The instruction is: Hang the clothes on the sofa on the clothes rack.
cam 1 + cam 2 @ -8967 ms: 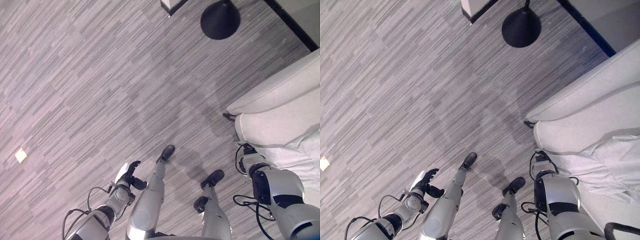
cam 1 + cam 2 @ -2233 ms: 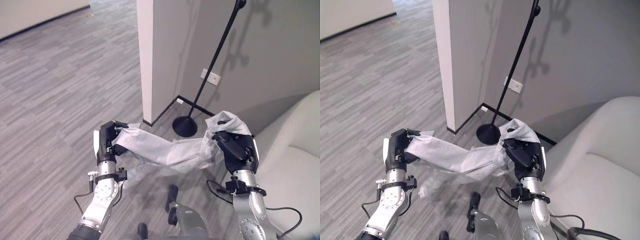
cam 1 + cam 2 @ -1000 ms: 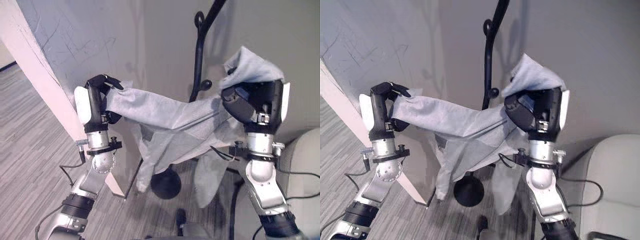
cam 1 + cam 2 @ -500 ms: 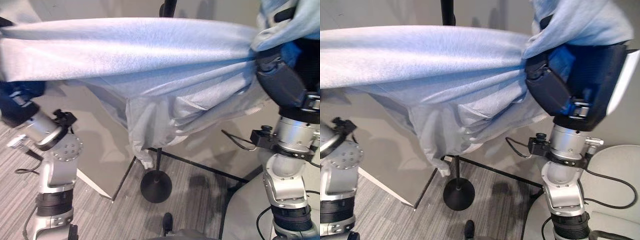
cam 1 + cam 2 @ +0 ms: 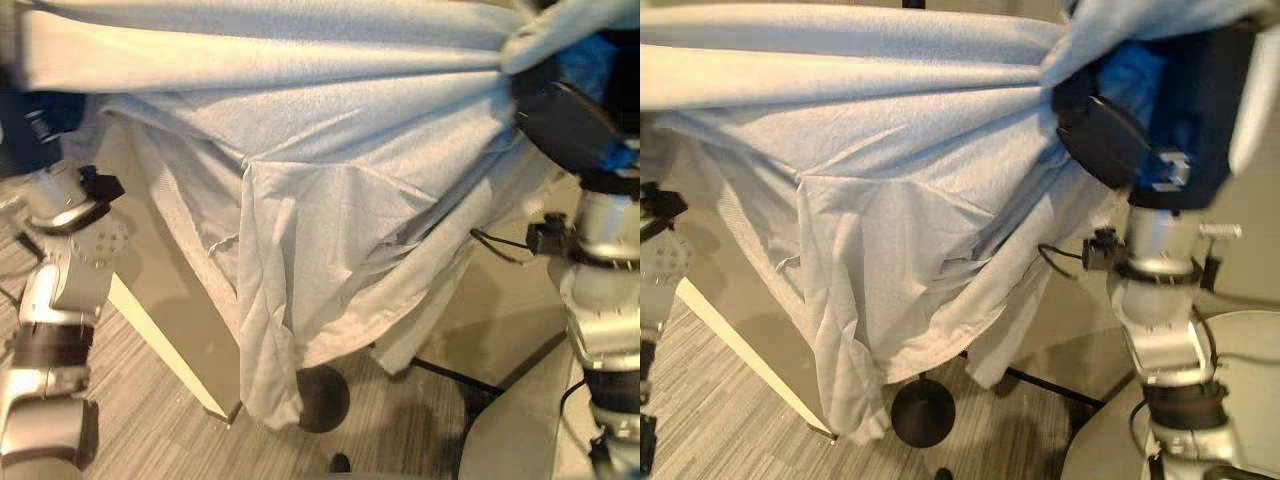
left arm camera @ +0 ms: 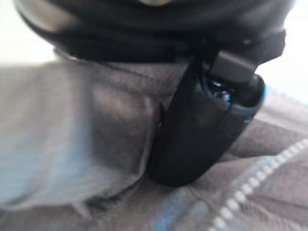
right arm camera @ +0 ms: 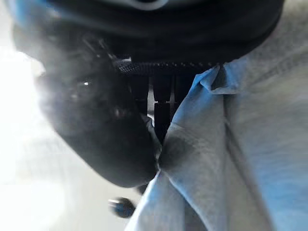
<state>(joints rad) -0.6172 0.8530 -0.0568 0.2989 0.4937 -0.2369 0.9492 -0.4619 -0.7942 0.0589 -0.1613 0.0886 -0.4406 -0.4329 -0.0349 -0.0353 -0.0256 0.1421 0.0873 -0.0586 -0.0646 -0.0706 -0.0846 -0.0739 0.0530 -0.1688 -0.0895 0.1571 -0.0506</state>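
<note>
Garment: pale grey fabric garment [image 5: 330, 230], held up high and stretched crosswise; long axis level from left to right, loose body hanging in folds toward the floor.
Top edge: pulled taut between both hands, bunched to a knot at the right end.
Right hand: dark right hand [image 5: 1110, 135], fingers curled round the gathered cloth at the garment's right end; thumb [image 7: 96, 120] pinching a fold in the right wrist view.
Left hand: dark left hand [image 6: 202, 130], thumb pressed into the grey cloth, gripping the left end.
Rack: black clothes rack base [image 5: 923, 413] on the floor, just behind the garment's lowest hem.
Wall corner: white wall corner [image 5: 170, 350] behind the left half.
Sofa: light grey sofa [image 5: 1110, 450] at lower right, well apart from the cloth.
Floor: grey striped carpet floor [image 5: 730, 420].
</note>
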